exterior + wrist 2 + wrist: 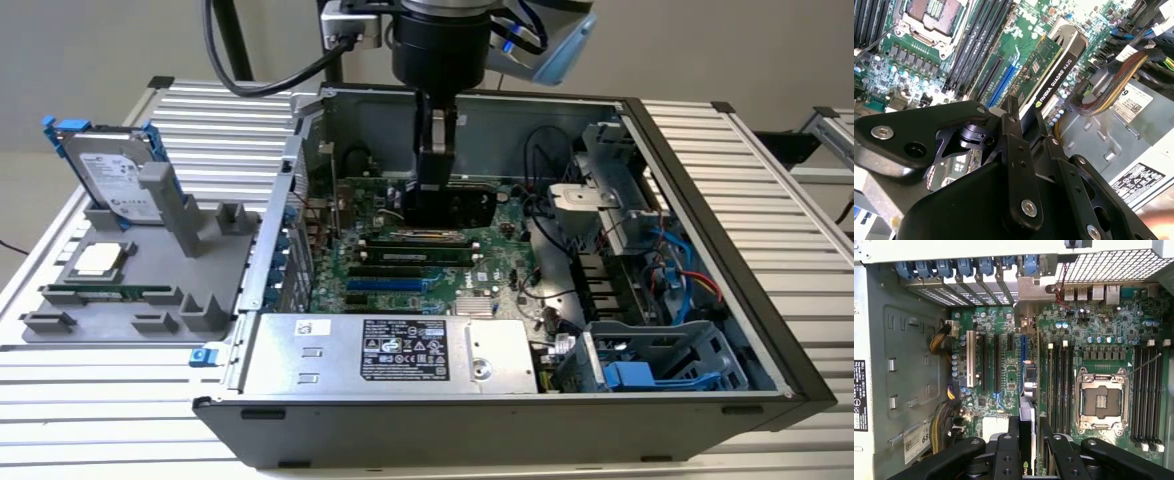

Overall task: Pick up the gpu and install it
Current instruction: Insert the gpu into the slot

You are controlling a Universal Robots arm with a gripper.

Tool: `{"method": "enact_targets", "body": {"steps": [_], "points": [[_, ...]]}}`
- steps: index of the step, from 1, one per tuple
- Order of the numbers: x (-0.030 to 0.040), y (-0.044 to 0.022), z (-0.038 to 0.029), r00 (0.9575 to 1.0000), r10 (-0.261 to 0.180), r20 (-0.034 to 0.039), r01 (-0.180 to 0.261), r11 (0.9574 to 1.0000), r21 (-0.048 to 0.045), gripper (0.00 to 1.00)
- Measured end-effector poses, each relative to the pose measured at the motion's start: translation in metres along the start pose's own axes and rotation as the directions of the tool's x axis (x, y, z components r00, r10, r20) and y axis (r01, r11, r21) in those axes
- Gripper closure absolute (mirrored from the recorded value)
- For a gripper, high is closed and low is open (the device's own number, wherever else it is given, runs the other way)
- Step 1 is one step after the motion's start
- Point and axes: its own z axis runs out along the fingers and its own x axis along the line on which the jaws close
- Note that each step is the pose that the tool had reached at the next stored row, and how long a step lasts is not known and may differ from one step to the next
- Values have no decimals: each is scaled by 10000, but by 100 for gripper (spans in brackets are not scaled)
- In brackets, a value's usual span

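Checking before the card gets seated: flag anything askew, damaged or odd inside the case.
Nothing stands out. The tool holds the gpu edge-on above the motherboard slots, and nothing looks damaged. The CPU socket is empty.

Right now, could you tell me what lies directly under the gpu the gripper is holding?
The gpu, clamped edge-on in the gripper, hangs over the motherboard beside the blue expansion slot. The card hides the board directly beneath its lower edge.
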Motion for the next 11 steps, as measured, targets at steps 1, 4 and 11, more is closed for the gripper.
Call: {"method": "enact_targets", "body": {"steps": [1, 4, 11], "points": [[0, 0, 1, 10000, 0, 0, 0, 10000, 0, 100], [0, 0, 2, 10000, 0, 1, 0, 10000, 1, 100], [-1, 0, 6, 10000, 0, 2, 0, 10000, 1, 100]]}}
